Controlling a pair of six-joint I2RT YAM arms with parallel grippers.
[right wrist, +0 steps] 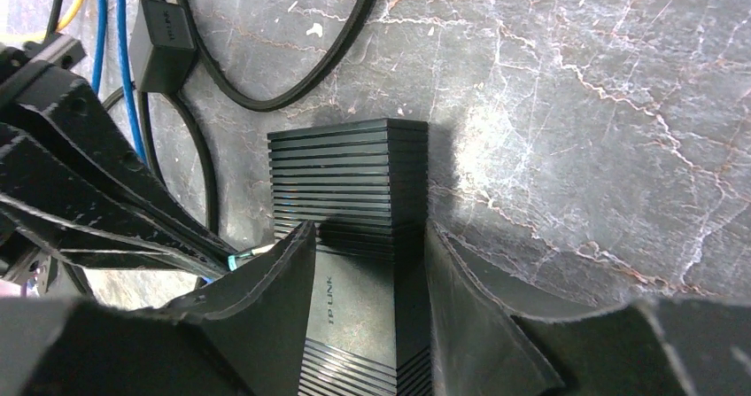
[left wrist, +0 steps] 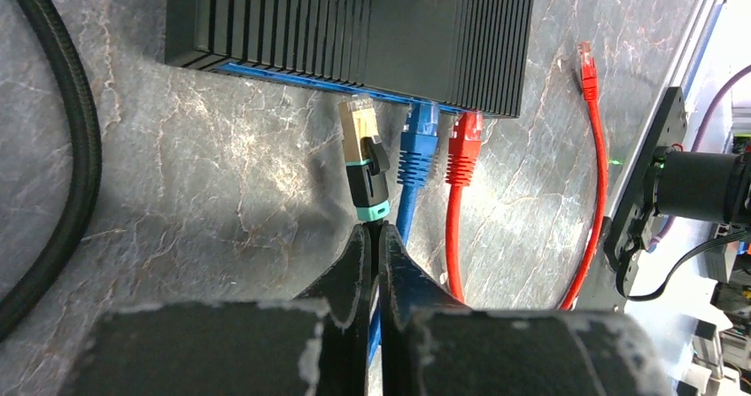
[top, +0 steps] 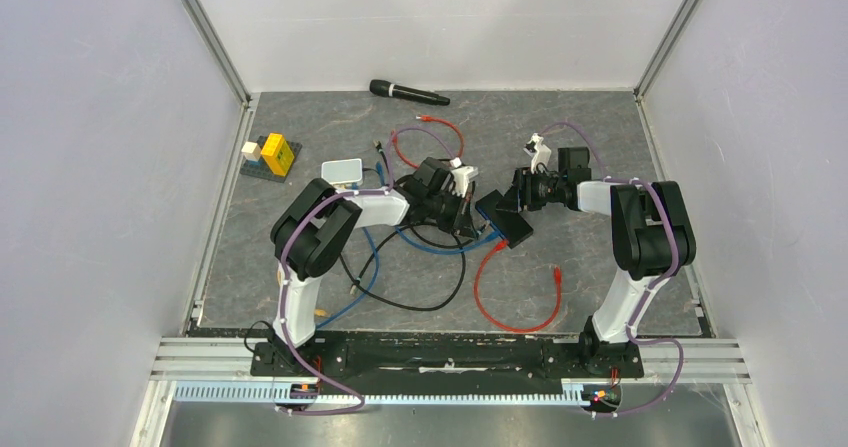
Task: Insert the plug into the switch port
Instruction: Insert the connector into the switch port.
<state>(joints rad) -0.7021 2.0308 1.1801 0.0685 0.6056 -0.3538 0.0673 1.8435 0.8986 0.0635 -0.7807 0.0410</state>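
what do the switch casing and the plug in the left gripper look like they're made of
Switch: matte black casing with fine ribs; plastic or painted metal, the look leaves it open. Plug in the left gripper: shiny gold shell, likely plated metal; its black latch and teal boot look like moulded plastic.

Top view bright, even, diffuse; shadows soft, faint. Wrist views dimmer, contrasty; glare patch on bench (right wrist: 460, 157) beside black switch (right wrist: 350, 183); nearest foreground soft, slight edge distortion.

Plug (left wrist: 363, 148) just before the switch (left wrist: 292, 24)
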